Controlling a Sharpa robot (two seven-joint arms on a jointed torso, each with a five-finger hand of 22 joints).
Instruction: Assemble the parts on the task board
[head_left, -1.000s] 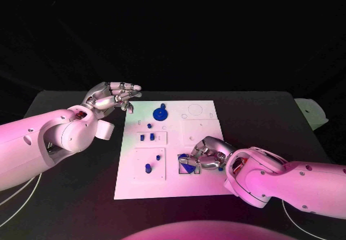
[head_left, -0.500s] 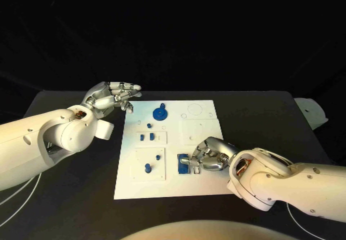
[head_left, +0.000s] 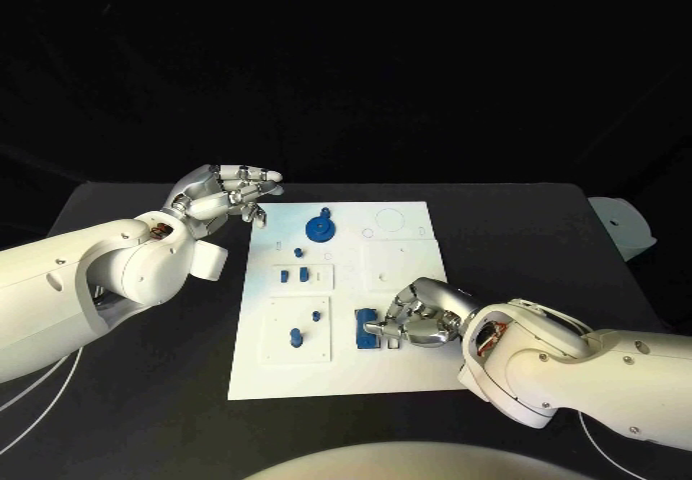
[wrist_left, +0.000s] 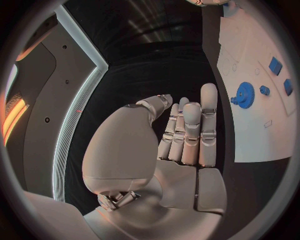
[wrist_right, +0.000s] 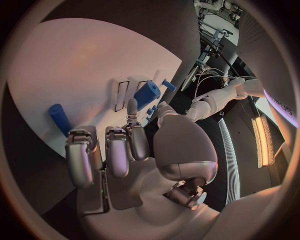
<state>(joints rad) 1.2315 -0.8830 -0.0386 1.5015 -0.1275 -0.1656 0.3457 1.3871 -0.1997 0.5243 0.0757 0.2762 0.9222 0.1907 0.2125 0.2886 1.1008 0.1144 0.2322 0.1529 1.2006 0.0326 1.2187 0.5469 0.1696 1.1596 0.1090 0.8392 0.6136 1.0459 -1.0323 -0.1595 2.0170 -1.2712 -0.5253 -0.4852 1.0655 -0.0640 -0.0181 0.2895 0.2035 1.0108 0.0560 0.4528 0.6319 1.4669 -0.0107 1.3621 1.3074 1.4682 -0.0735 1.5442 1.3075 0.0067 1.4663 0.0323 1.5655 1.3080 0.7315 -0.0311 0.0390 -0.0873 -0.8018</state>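
The white task board (head_left: 325, 375) lies mid-table. My right hand (head_left: 421, 317) is held above its near right part with fingers curled. Thumb and a fingertip (wrist_right: 131, 106) close on a blue block (wrist_right: 147, 94), which sits by the narrow slots (head_left: 372, 328). A blue cylinder (wrist_right: 59, 119) lies loose on the board beside the hand. Farther up the board are a blue gear (head_left: 320, 229) and small blue pieces (head_left: 294, 272), (head_left: 297, 338). My left hand (head_left: 224, 195) hovers off the board's far left corner. Its fingers (wrist_left: 190, 130) are partly curled and it holds nothing.
A pale object (head_left: 623, 222) sits at the table's right edge. The black table (head_left: 144, 400) stretches out on both sides of the board. From the left wrist view, the gear (wrist_left: 243, 95) and the board (wrist_left: 256, 135) lie off to the hand's side.
My right hand has lowered the blue block from a tilted pose down flat onto the board by the slots. The left hand has stayed where it was.
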